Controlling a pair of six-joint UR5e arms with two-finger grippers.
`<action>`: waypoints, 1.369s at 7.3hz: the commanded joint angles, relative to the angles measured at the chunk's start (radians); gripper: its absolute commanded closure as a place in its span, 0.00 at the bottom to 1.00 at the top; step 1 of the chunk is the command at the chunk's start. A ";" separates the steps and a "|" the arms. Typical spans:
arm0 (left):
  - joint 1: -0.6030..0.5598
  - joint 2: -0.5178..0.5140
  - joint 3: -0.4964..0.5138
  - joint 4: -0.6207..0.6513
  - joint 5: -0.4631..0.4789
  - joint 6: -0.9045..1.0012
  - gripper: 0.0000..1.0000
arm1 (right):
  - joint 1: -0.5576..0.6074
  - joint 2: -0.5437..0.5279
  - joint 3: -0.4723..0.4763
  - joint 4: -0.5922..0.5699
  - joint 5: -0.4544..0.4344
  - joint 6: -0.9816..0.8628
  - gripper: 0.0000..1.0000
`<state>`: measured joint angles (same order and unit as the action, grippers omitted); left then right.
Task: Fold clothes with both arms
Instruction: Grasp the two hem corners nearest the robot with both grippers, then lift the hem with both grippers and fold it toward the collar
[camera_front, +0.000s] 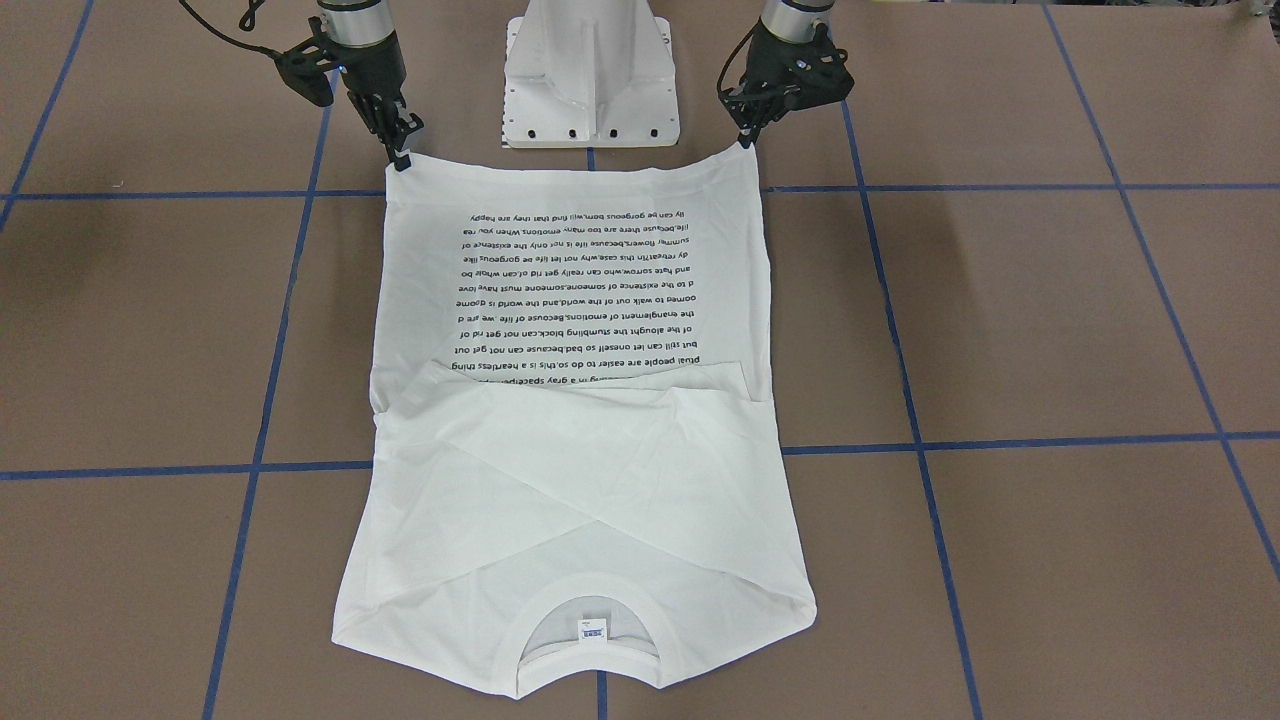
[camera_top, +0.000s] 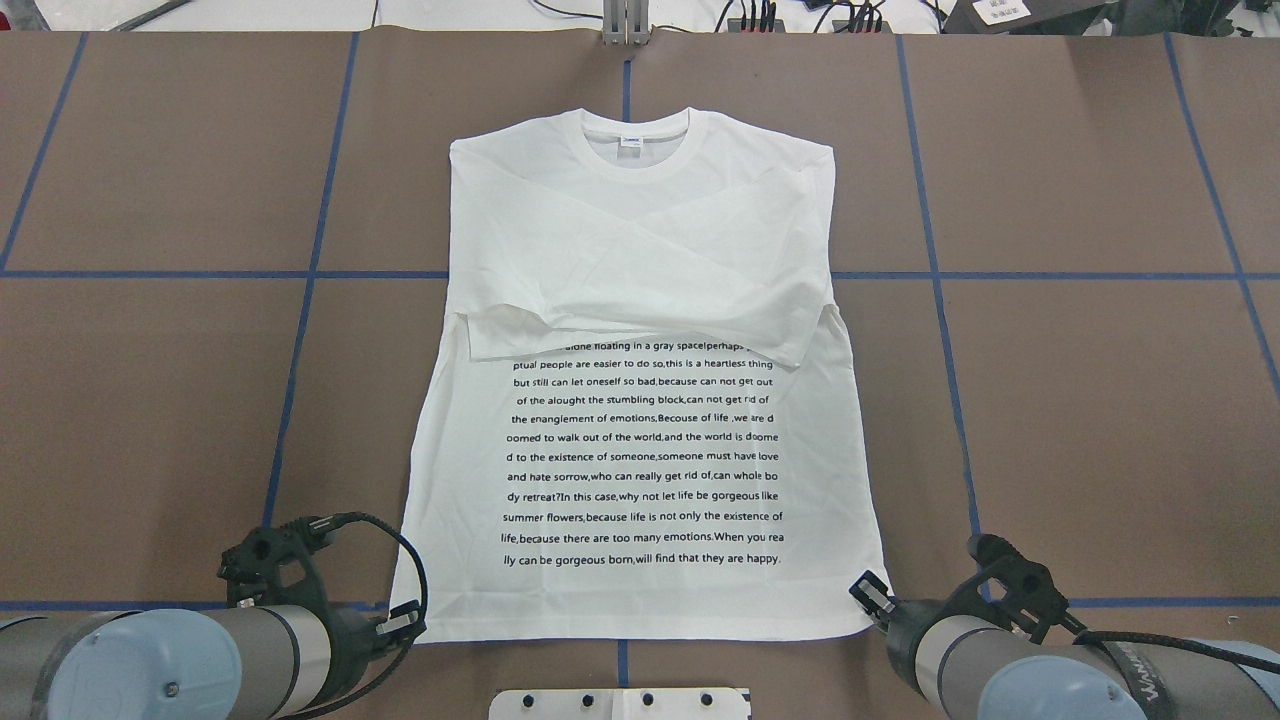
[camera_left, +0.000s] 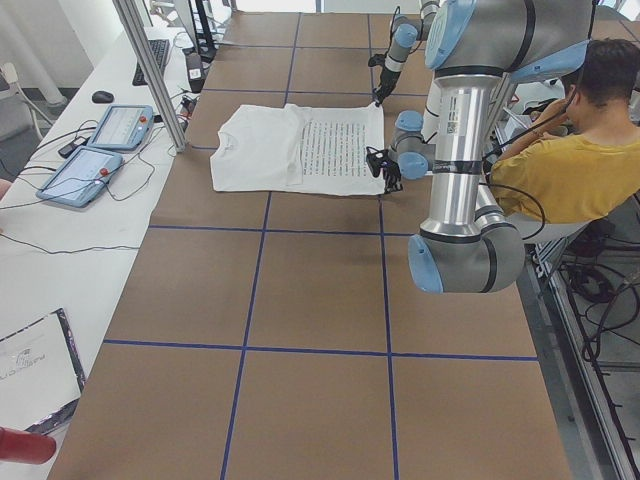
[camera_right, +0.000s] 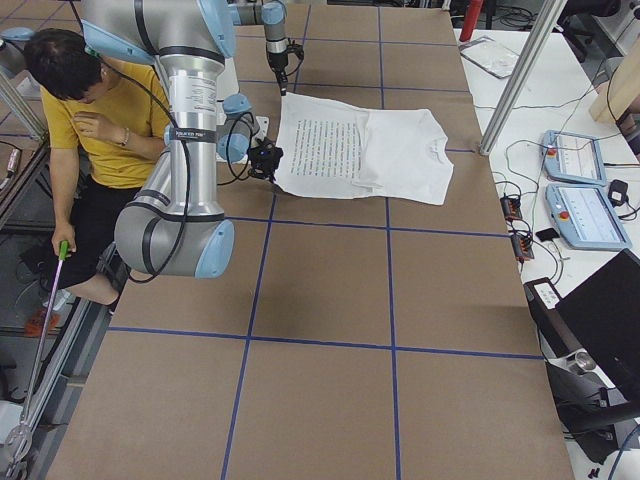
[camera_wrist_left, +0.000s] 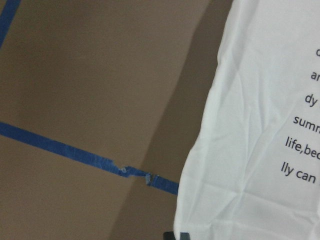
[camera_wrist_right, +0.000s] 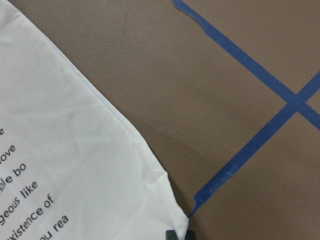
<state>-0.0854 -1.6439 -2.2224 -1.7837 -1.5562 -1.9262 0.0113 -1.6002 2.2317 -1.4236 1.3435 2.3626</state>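
T-shirt (camera_top: 640, 230) lies print-up on the brown table (camera_top: 1050, 400), hem nearest the robot, where the left gripper (camera_top: 408, 622) and right gripper (camera_top: 868, 592) each pinch a hem corner. Farther out, both sleeves (camera_top: 620, 300) cross the chest, the collar (camera_top: 640, 172) farthest away

Plainly a robotics lab: the left arm (camera_left: 465, 150) and right arm (camera_right: 190, 130) flank a white pedestal (camera_front: 590, 75) at twelve o'clock in the front-facing view, over a brown table (camera_top: 150, 400) gridded with blue tape (camera_top: 200, 272). Seen from the table's left end, teach pendants (camera_left: 120, 125) and an aluminium post (camera_left: 150, 70) sit at ten o'clock, with an operator (camera_left: 575, 170) in yellow at three.
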 joint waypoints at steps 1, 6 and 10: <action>0.024 0.010 -0.034 0.001 -0.001 -0.065 1.00 | -0.001 -0.029 0.019 0.002 0.000 -0.002 1.00; 0.003 -0.007 -0.095 0.003 -0.001 -0.073 1.00 | 0.050 -0.021 0.055 0.000 0.003 -0.017 1.00; -0.289 -0.140 -0.028 0.003 -0.097 0.227 1.00 | 0.400 0.118 -0.013 -0.003 0.287 -0.363 1.00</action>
<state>-0.2688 -1.7448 -2.2828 -1.7813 -1.6078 -1.7857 0.2629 -1.5490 2.2578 -1.4259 1.4971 2.1102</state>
